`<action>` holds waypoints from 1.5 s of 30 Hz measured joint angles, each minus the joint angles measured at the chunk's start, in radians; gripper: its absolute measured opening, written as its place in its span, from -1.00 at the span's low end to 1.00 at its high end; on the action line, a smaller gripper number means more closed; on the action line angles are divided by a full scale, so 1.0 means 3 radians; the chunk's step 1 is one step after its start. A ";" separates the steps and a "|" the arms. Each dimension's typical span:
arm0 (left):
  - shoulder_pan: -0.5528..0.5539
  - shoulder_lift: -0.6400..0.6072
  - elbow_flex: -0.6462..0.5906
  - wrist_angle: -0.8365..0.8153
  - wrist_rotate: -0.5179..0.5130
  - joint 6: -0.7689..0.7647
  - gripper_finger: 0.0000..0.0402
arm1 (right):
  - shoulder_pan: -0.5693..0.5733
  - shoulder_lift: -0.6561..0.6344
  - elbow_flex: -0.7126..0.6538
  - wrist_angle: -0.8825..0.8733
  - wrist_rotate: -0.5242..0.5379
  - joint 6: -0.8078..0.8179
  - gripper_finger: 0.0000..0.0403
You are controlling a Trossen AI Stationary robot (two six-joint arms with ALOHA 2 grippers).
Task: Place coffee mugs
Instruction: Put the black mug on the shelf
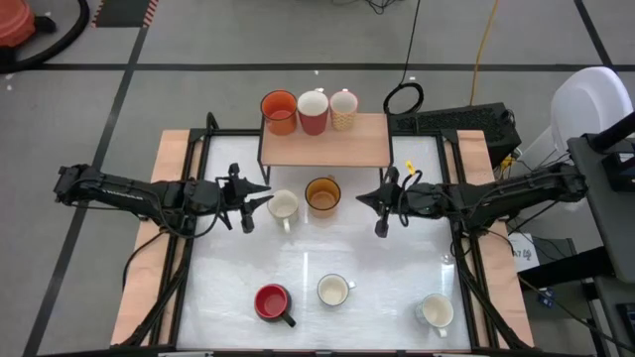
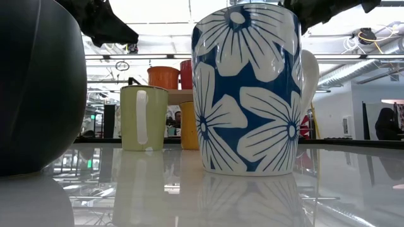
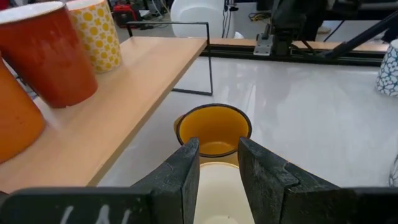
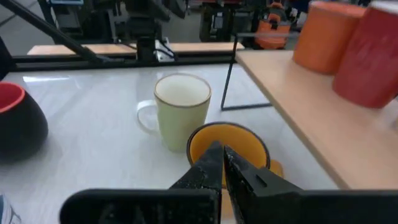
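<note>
The cream mug [image 1: 283,205] and the amber-yellow mug [image 1: 322,194] stand upright side by side on the white table, in front of the shelf. My left gripper [image 1: 260,201] is open and hovers above the cream mug [image 3: 217,186], whose mouth shows between its fingers. The amber mug [image 3: 214,127] is just beyond it. My right gripper [image 1: 363,198] is shut and hangs above the table right of the amber mug [image 4: 227,144]. An orange mug [image 1: 279,111], a red mug [image 1: 313,110] and a yellow-dotted mug [image 1: 344,107] stand on the shelf.
The wooden shelf [image 1: 327,149] on a thin black frame spans the table's far middle. Near the front edge stand a red-lined black mug [image 1: 272,301], a blue-flowered mug [image 2: 246,88] and a white mug [image 1: 435,310]. Bare table lies between the two rows.
</note>
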 joint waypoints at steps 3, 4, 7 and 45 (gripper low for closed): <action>-0.0025 0.0000 0.0000 -0.0003 -0.0001 -0.0077 -0.41 | 0.0000 0.0115 0.0000 0.0063 -0.0006 0.0082 -1.00; -0.0044 0.0000 0.0000 -0.0003 -0.0001 -0.0092 -0.39 | 0.0000 0.0156 0.0000 0.0081 -0.0010 0.0088 -1.00; -0.0105 0.0000 0.0000 -0.0001 0.0001 -0.0154 -0.26 | 0.0000 0.0279 0.0000 0.0132 -0.0019 0.0088 -1.00; -0.0701 0.0790 0.0426 -0.0755 0.0085 0.0057 -0.07 | -0.0001 0.0394 -0.0001 0.0114 -0.0276 -0.0184 -1.00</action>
